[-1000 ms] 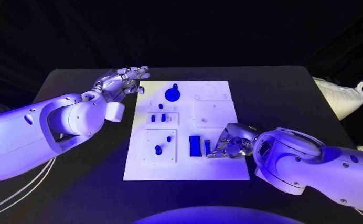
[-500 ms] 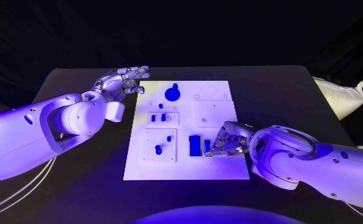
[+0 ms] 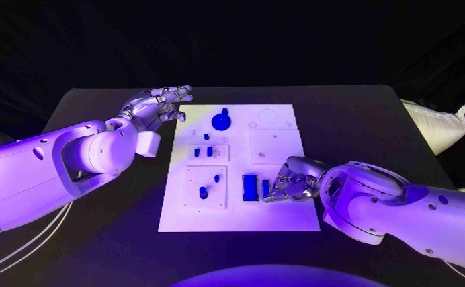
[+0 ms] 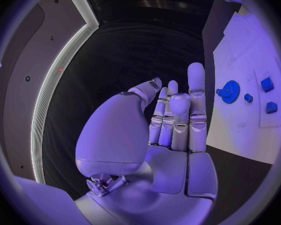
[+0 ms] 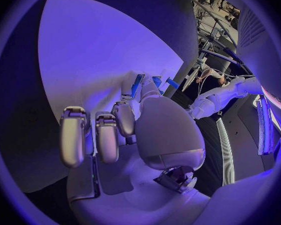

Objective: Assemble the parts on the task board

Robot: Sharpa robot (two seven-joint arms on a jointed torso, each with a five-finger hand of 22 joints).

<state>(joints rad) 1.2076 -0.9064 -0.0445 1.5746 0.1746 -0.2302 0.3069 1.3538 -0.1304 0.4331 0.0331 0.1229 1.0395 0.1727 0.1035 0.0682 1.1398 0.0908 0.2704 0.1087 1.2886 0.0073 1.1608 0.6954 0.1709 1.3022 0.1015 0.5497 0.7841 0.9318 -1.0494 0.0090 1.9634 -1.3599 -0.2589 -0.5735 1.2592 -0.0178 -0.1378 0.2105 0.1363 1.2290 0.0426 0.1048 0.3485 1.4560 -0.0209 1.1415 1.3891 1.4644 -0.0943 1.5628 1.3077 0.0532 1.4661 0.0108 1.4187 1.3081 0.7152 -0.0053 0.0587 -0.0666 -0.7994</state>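
Note:
The white task board (image 3: 281,216) lies in the middle of the black table. A blue gear (image 3: 222,121) (image 4: 228,91) stands at its far end. Two small blue parts (image 3: 203,152) sit in a raised plate, and two more (image 3: 203,193) in the plate nearer me. A blue block (image 3: 250,187) and a narrow blue part (image 3: 265,187) lie at the board's near right. My right hand (image 3: 291,181) (image 5: 115,130) curls its fingers down at the narrow part; whether it grips it is hidden. My left hand (image 3: 160,104) (image 4: 172,120) hovers by the board's far left corner, fingers stretched out, holding nothing.
Bare black table (image 3: 368,119) surrounds the board on all sides. Blank white plates (image 3: 273,144) with round recesses take up the board's far right. My left forearm (image 3: 87,152) lies along the board's left side.
My right hand and forearm have edged slightly left and further onto the board beside the narrow blue part. The left hand has not moved.

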